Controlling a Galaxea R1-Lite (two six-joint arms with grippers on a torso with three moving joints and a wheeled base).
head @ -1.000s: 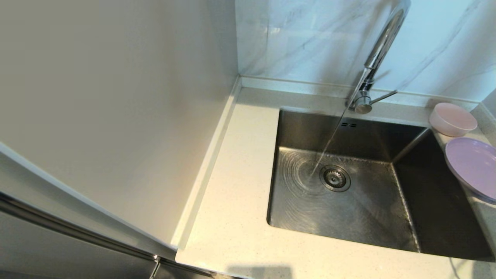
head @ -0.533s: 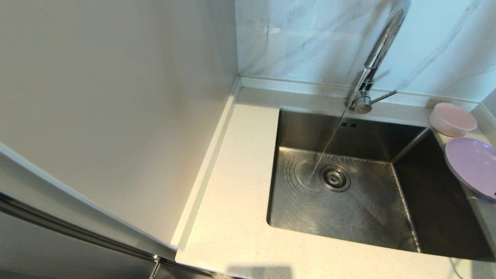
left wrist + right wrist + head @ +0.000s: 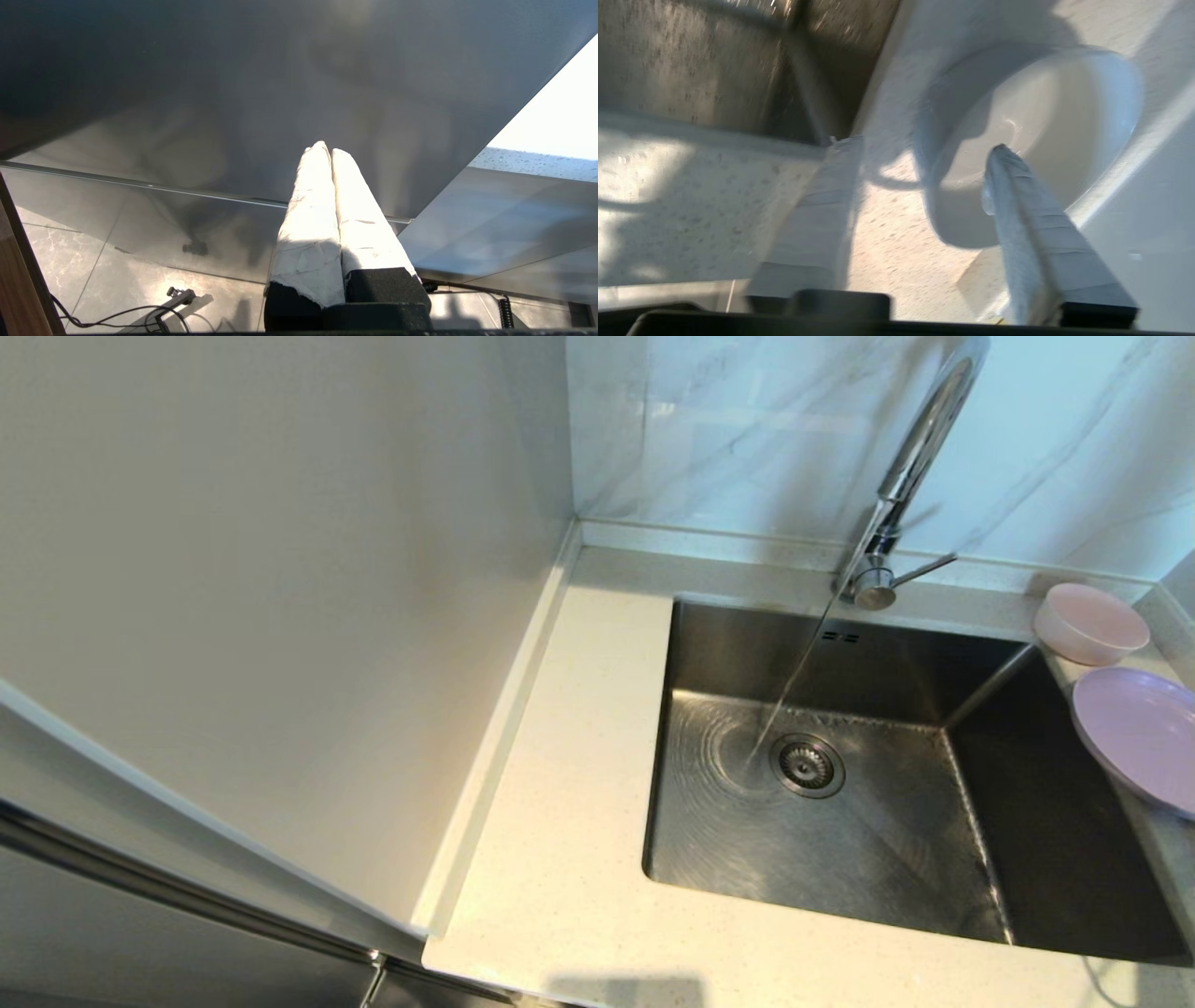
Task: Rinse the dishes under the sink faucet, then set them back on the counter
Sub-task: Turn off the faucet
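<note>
The pale pink bowl [image 3: 1090, 621] stands on the counter [image 3: 560, 821] at the sink's far right corner. The lilac plate [image 3: 1139, 733] lies just in front of it, overhanging the sink [image 3: 840, 859]. Water runs from the faucet [image 3: 920, 439] and lands beside the drain strainer [image 3: 808, 765]. No gripper shows in the head view. In the right wrist view my right gripper [image 3: 920, 147] is open at the bowl [image 3: 1041, 116], one fingertip [image 3: 1001, 156] over its rim, the other outside. My left gripper [image 3: 325, 149] is shut on nothing, low before a grey cabinet front.
A tall pale cabinet side [image 3: 280, 616] walls off the counter's left. The faucet's lever [image 3: 924, 567] points right toward the bowl. Marble tiles [image 3: 728, 429] rise behind the raised back edge. Cables lie on the floor [image 3: 140, 317] below the left gripper.
A small dark tip that showed at the head view's right edge beside the plate half a second ago is gone. Bowl, plate and water stream look the same.
</note>
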